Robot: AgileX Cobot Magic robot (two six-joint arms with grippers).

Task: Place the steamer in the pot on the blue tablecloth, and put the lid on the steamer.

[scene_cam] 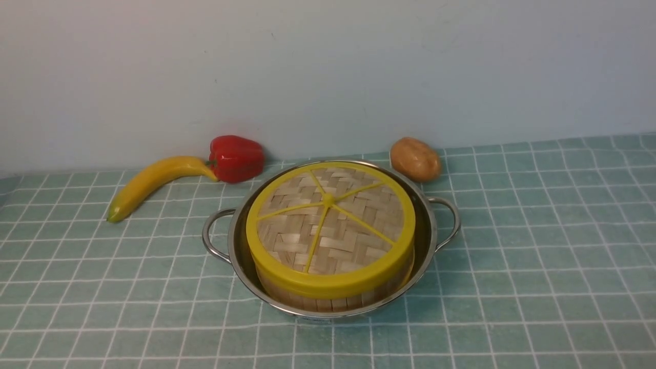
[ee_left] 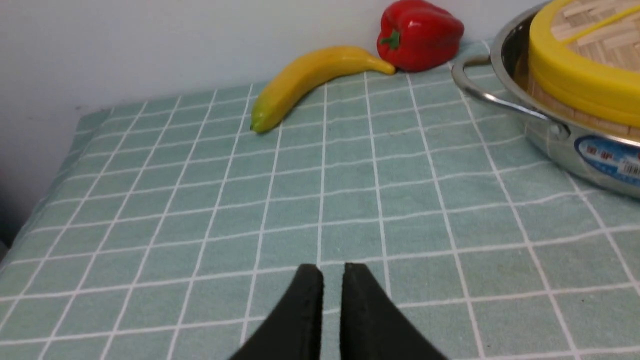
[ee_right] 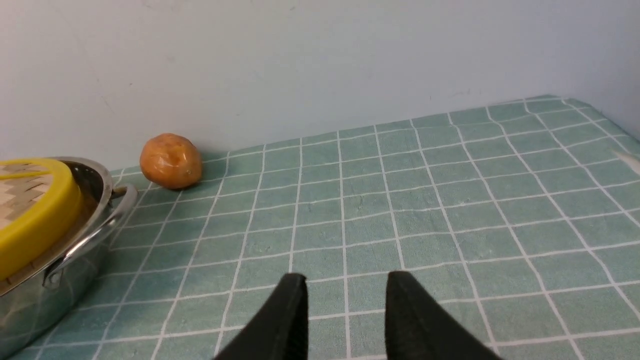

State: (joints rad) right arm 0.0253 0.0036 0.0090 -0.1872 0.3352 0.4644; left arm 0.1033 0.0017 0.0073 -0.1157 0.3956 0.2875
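We cannot see inside the steamer [scene_cam: 333, 300]: the lid [scene_cam: 328, 225] covers it fully. Both wrist views cut off the pot [ee_left: 565, 135]. Its blue label [ee_left: 607, 157] is too blurred to read. Neither tool appears in the front view; wrist views show only the fingertips [ee_left: 310, 300].

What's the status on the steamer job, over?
Left gripper and right gripper empty, clear of the pot. Lid on steamer, in pot. Nothing in the way.
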